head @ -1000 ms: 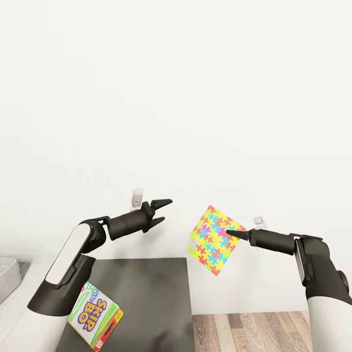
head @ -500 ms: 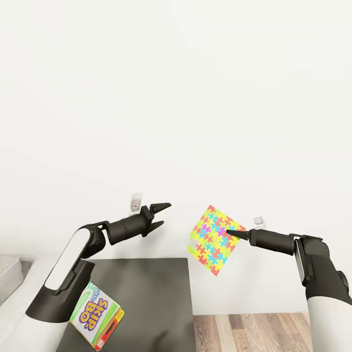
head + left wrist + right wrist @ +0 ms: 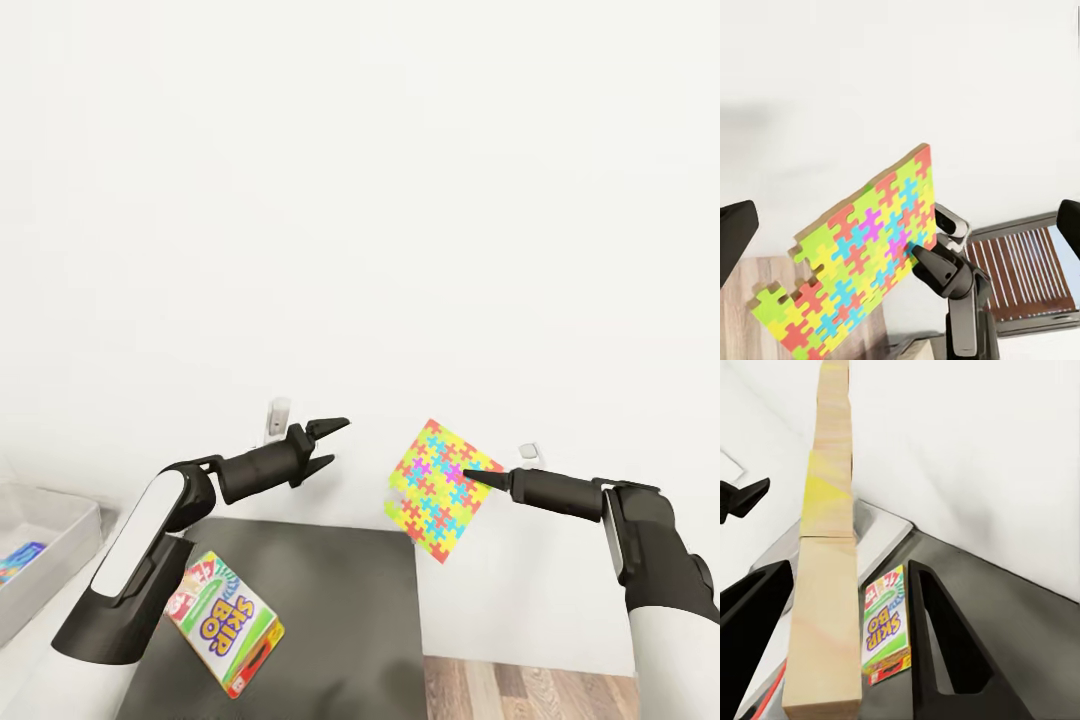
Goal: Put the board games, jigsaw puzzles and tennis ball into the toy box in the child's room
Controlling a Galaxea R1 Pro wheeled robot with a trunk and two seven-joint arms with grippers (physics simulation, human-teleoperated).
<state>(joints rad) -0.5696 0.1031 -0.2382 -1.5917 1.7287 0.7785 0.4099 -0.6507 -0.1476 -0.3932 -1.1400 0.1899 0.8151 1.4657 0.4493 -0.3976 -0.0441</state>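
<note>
My right gripper (image 3: 467, 475) is shut on one edge of a jigsaw puzzle (image 3: 438, 492), a bright multicoloured sheet held tilted in the air beyond the right edge of the table (image 3: 340, 600). The left wrist view shows the puzzle's (image 3: 859, 266) face with the right gripper (image 3: 913, 249) pinching it. In the right wrist view the puzzle (image 3: 829, 547) shows edge-on. My left gripper (image 3: 338, 440) is open and empty above the table's far edge. A Skip-Bo board game (image 3: 226, 620) lies on the dark top, as the right wrist view also shows (image 3: 885, 634). The toy box (image 3: 72, 520) stands at the far left with something flat and colourful inside.
A white wall rises right behind the table. Wood floor (image 3: 560, 690) lies to the right of the dark top. A brown slatted piece of furniture (image 3: 1020, 270) shows in the left wrist view beyond my right arm.
The head view has swung left, bringing the toy box into the picture and shifting the table and Skip-Bo box rightward. My right gripper still holds the puzzle in the same pose.
</note>
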